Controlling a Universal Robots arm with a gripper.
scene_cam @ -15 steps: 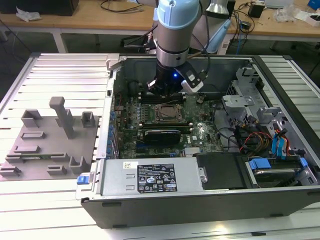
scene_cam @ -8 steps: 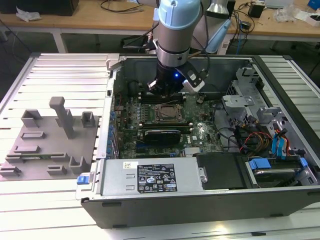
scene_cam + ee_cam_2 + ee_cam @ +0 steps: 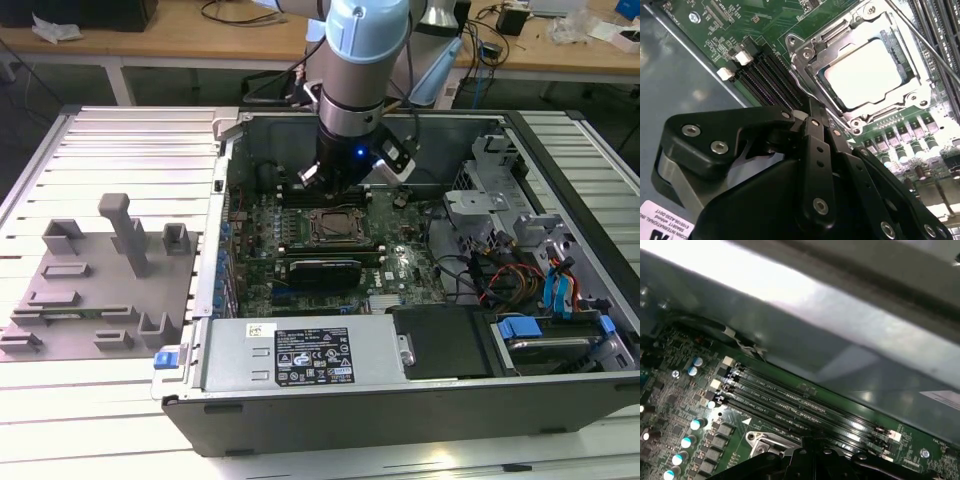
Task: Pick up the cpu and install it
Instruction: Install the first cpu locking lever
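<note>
A: Currently, where is the small flat square cpu with the silvery-white metal top [image 3: 866, 74]?

B: It lies flat inside the square black-and-metal socket frame [image 3: 810, 59] on the green motherboard [image 3: 760, 20], metal top facing up, edges parallel to the frame's sides. Being square, it has no long axis to report.

A: Why is it seated that way?

B: Probably because the frame walls locate it on all four sides; lying level, it can meet the contacts below evenly.

A: And the black linkage gripper [image 3: 812, 117]?

B: In the second wrist view its fingers are drawn together with nothing clamped between them, the tips just beside the frame's edge, apart from the chip. In the exterior view the grey and blue robot arm [image 3: 355, 60] stands upright over the open black computer case [image 3: 400, 405], presumably for a vertical approach to the socket.
</note>
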